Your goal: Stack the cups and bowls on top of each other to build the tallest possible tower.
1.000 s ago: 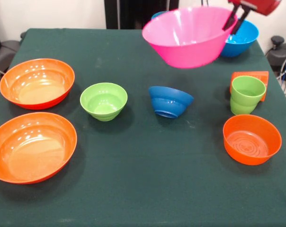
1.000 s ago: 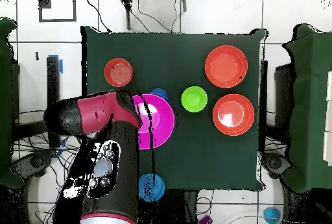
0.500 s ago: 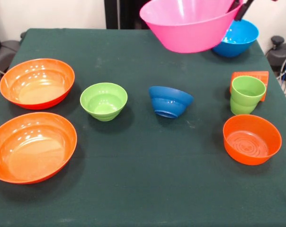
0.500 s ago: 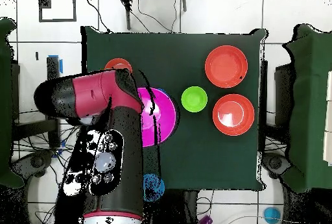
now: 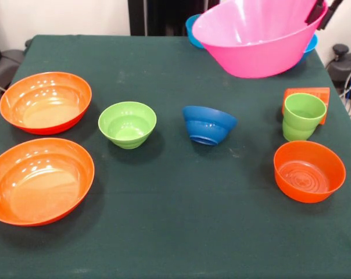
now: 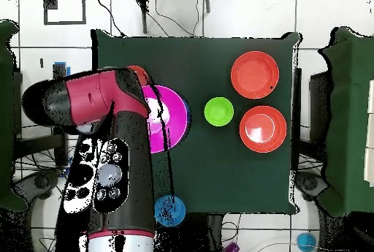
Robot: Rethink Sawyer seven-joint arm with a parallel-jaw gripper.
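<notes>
Far on the left of the front view sit my two wide orange bowls (image 5: 45, 101) (image 5: 40, 180) on the tabletop (image 5: 175, 232), one behind the other. The green bowl (image 5: 127, 123) and the dark blue bowl (image 5: 209, 124) sit in the middle. Up at the top right I hold the pink bowl (image 5: 258, 36) in the air, tipped, well apart from those orange bowls. My gripper (image 5: 323, 10) pinches its right rim. So I think the pink bowl must travel left across the whole tabletop to land in an orange bowl.
</notes>
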